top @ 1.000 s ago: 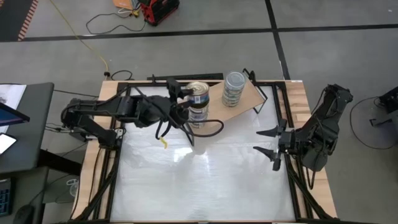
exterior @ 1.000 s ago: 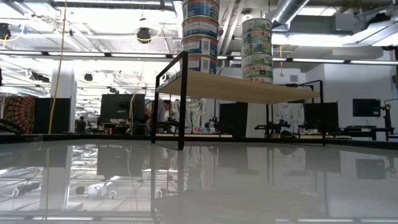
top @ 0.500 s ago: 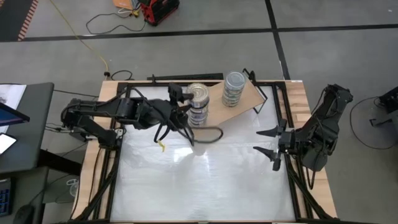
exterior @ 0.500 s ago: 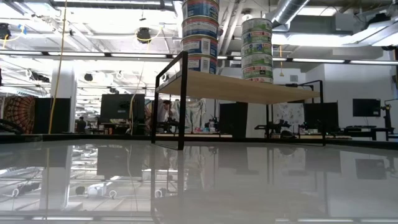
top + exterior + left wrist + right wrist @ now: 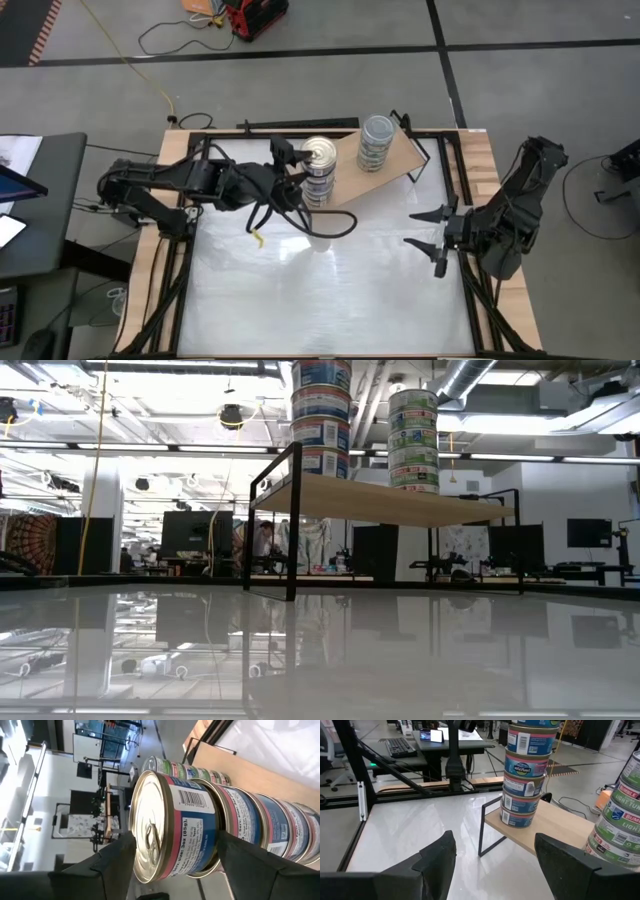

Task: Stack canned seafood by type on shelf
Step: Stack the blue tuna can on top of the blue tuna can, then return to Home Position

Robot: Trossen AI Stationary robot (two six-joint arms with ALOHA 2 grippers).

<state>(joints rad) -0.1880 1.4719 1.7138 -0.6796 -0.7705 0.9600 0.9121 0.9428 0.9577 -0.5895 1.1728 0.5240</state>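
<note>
While the shelf carries two tin stacks, the left gripper sits beside the blue-label stack, fingers spread either side of its top tin. Right gripper waits well apart, spread.

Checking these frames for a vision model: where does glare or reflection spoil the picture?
High view: ceiling light glares off the white tabletop. Low view: the tabletop mirrors the room, and the blue-label stack runs past the top edge. Left wrist view: the top tin's gold lid shines.
</note>
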